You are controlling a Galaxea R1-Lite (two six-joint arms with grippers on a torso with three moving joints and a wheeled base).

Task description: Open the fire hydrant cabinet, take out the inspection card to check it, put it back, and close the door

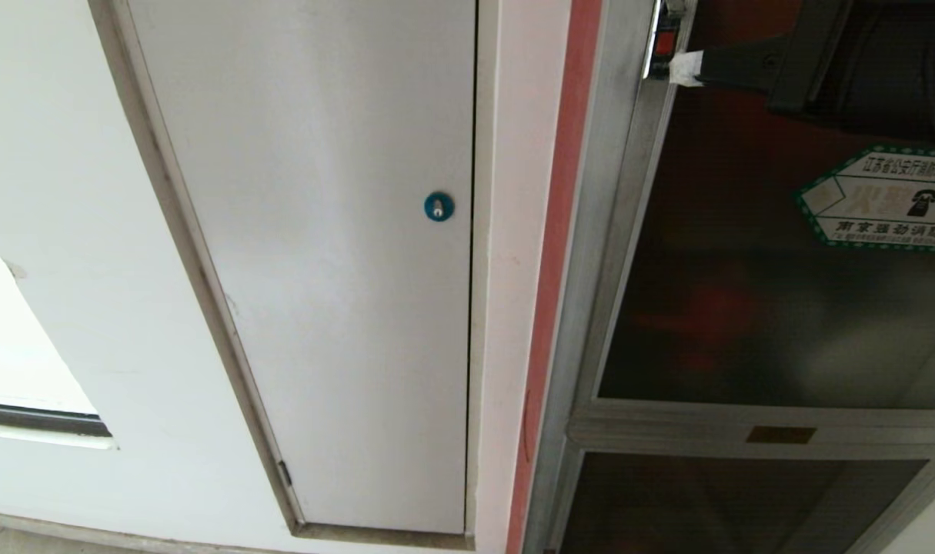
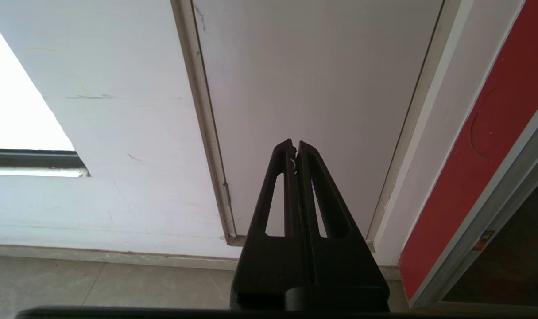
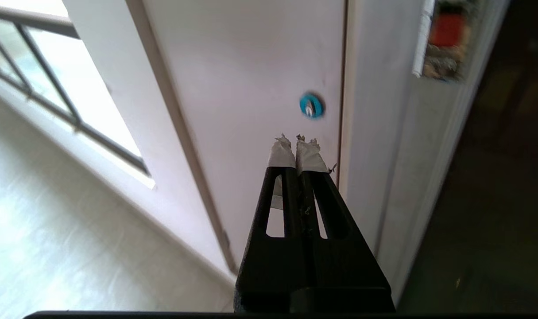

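Risk of a miss: right gripper (image 1: 686, 68), taped tips pressed together and empty, nears the small red-marked latch (image 1: 665, 40) on the shut tinted-glass door (image 1: 744, 308) and could slip past it, leaving the cabinet closed.

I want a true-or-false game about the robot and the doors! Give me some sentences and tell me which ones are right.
1. The right gripper is up near the red-marked latch. True.
2. The door of dark glass stands wide open. False: it is shut in its silver frame.
3. The white door has a round blue lock. True.
4. The left gripper holds a card. False: its fingers are closed on nothing.
5. The green-bordered sticker is on the white door. False: it is on the dark glass.
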